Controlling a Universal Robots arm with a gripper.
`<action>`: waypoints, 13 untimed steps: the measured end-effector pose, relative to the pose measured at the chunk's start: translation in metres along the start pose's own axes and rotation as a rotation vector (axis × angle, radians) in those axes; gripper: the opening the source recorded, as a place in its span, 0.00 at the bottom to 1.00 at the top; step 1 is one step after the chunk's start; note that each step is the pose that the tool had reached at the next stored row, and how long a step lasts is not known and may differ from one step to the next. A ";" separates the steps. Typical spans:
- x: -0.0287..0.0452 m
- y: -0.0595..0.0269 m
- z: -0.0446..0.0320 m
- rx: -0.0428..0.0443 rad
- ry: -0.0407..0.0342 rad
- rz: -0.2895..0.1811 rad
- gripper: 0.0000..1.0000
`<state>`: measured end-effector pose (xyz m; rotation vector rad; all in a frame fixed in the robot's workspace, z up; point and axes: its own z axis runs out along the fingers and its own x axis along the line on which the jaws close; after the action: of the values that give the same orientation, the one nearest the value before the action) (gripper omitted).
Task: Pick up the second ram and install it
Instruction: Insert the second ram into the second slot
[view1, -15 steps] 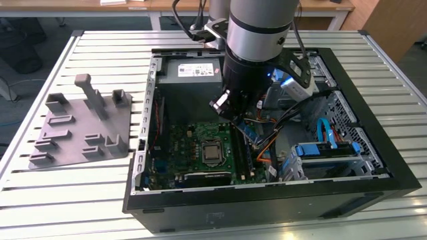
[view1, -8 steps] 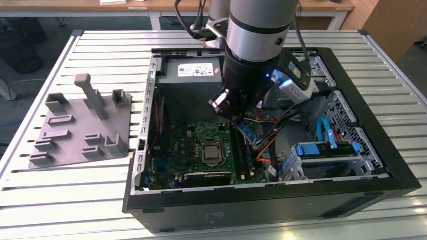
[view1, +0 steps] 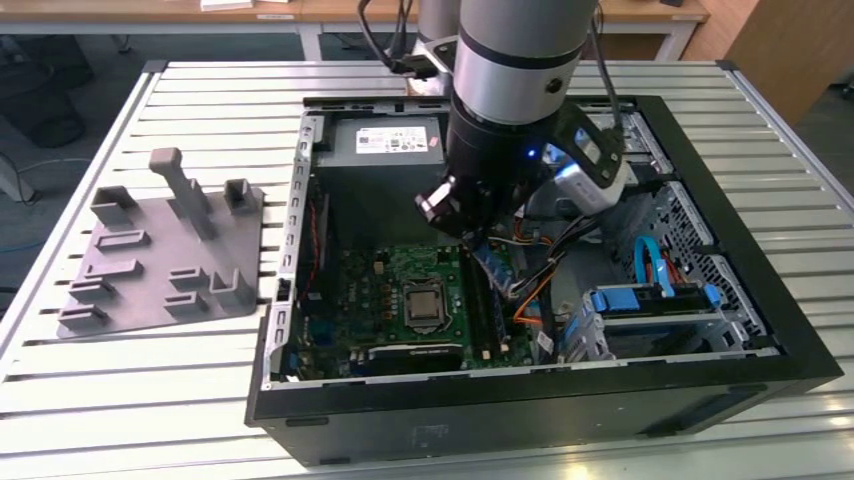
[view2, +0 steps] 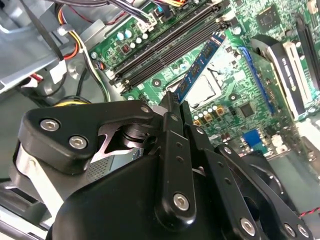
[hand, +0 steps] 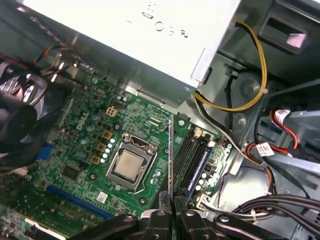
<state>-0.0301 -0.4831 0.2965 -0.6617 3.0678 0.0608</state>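
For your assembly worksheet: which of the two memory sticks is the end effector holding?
The second ram, pinched on edge in the end effector above the motherboard; the other blue stick already sits in a slot.

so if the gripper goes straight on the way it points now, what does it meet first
Likely the black memory slots on the motherboard; the second ram in the gripper would touch first. Depth is unclear.

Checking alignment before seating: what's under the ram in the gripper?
The motherboard, near the gap between CPU socket and black slots. The ram hides the strip right beneath it.
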 end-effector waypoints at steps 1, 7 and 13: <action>0.0000 0.0000 0.0001 0.0002 -0.0004 0.011 0.14; 0.0000 0.0000 0.0005 0.0008 -0.0029 0.078 0.14; 0.0000 0.0000 0.0010 0.0016 -0.0056 0.150 0.14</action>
<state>-0.0301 -0.4831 0.2956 -0.4298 3.1059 0.0603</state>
